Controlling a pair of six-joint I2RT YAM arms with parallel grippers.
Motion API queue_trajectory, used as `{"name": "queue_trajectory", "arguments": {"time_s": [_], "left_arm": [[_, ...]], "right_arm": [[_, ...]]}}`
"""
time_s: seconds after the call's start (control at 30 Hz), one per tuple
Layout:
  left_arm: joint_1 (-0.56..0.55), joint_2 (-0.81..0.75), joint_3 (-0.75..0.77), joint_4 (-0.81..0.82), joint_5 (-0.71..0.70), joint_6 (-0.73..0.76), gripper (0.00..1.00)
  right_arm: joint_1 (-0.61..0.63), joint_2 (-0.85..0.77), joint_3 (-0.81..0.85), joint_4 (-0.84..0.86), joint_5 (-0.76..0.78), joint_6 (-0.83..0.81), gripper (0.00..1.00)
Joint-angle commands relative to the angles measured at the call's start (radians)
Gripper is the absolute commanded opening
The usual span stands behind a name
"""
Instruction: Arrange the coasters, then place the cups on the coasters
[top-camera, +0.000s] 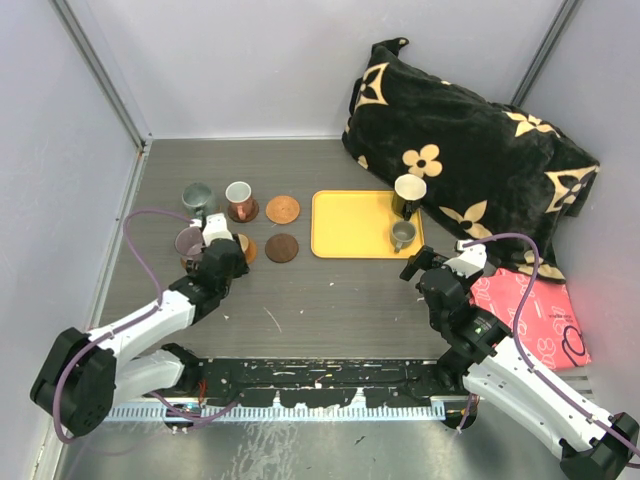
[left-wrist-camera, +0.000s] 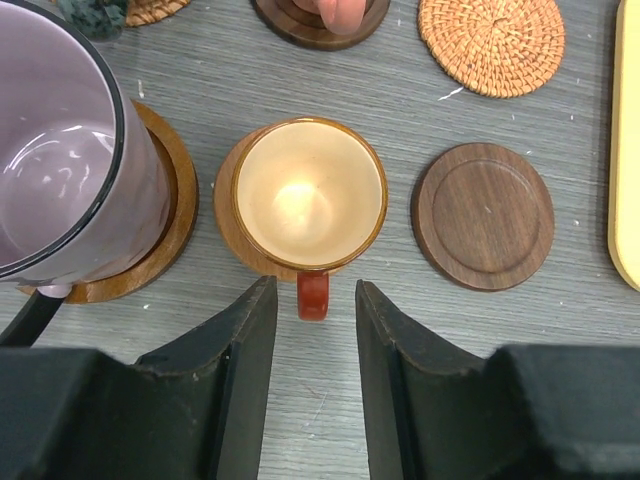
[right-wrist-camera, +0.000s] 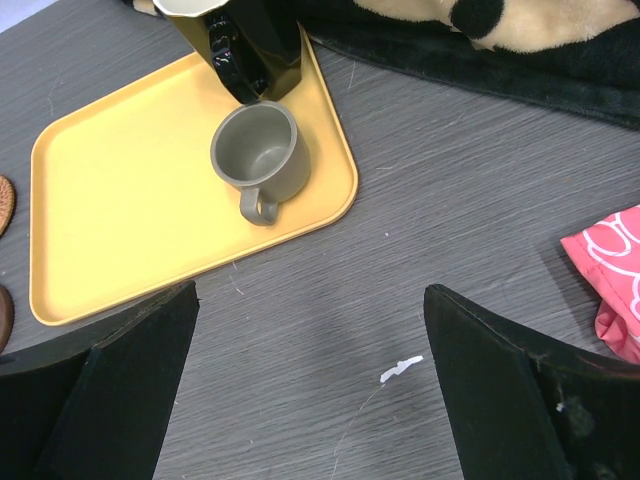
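Observation:
A tiny orange cup (left-wrist-camera: 310, 195) stands on a brown coaster (left-wrist-camera: 228, 215) just ahead of my left gripper (left-wrist-camera: 315, 300). The gripper is open, its fingers either side of the cup's red handle (left-wrist-camera: 312, 296) without touching it. Left of it a purple mug (left-wrist-camera: 60, 170) rests on another coaster (left-wrist-camera: 178, 205). A copper-pink cup (top-camera: 239, 200) and a grey-green mug (top-camera: 196, 196) stand behind. A woven coaster (left-wrist-camera: 491, 42) and a dark coaster (left-wrist-camera: 484, 215) lie bare. My right gripper (right-wrist-camera: 310, 300) is open over bare table, short of the grey cup (right-wrist-camera: 258, 152) and the black cup (right-wrist-camera: 245, 40).
The grey and black cups stand on a rectangular yellow tray (top-camera: 350, 225). A black flowered cushion (top-camera: 470, 150) fills the back right. A pink patterned packet (top-camera: 535, 315) lies at the right. Grey walls enclose the table.

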Motion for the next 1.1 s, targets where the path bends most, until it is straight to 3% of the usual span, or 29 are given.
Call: {"name": "queue_trajectory", "arguments": {"time_s": [0.0, 0.23, 0.47, 0.8, 1.07], "left_arm": [[0.003, -0.059, 0.019, -0.018, -0.023, -0.008, 0.40], [0.003, -0.127, 0.046, -0.093, -0.034, -0.004, 0.42], [0.003, -0.181, 0.056, -0.121, -0.017, -0.009, 0.61], [0.003, -0.192, 0.058, -0.118, 0.033, -0.019, 0.86], [0.004, -0.228, 0.017, -0.073, 0.059, -0.024, 0.97]], "right_arm": [[-0.002, -0.006, 0.012, 0.043, 0.015, -0.007, 1.00], [-0.001, 0.014, 0.032, 0.044, 0.019, -0.016, 1.00], [-0.002, 0.111, 0.098, 0.063, 0.000, -0.039, 1.00], [-0.004, 0.424, 0.302, 0.110, -0.045, -0.126, 1.00], [-0.019, 0.570, 0.429, 0.178, -0.044, -0.201, 1.00]]}}
